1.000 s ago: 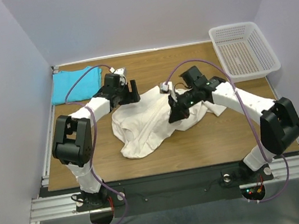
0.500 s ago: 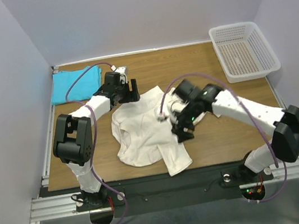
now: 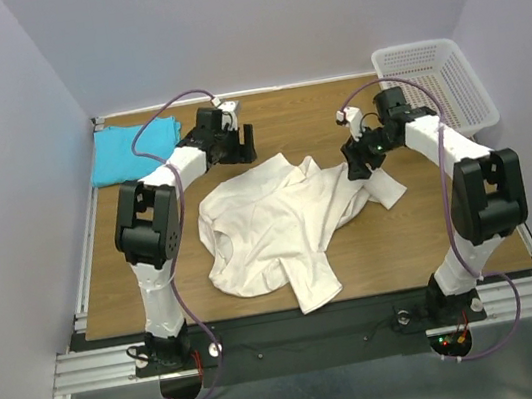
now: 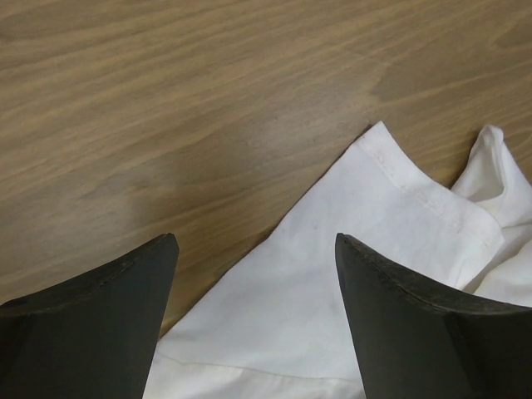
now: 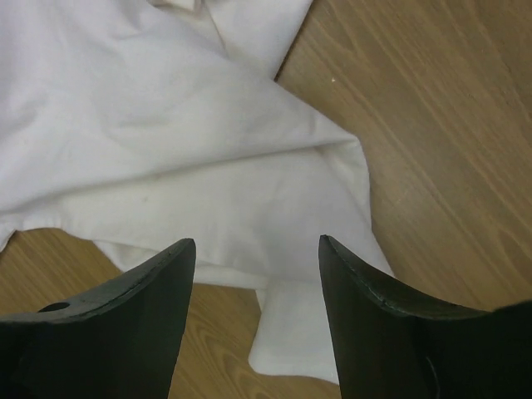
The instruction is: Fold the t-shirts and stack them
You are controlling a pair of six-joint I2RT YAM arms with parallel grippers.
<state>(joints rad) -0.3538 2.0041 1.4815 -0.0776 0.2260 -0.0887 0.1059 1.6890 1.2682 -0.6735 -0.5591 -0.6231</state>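
Cream t-shirt [image 3: 270,224] is lying beneath my right gripper [image 3: 358,167] and just beside my left gripper [image 3: 238,151]; I'm hovering both spread and empty.

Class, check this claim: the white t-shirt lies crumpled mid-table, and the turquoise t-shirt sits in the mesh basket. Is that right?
Not quite: the top view shows the turquoise t-shirt on the table, far left, not in the mesh basket. The white t-shirt does lie crumpled mid-table.
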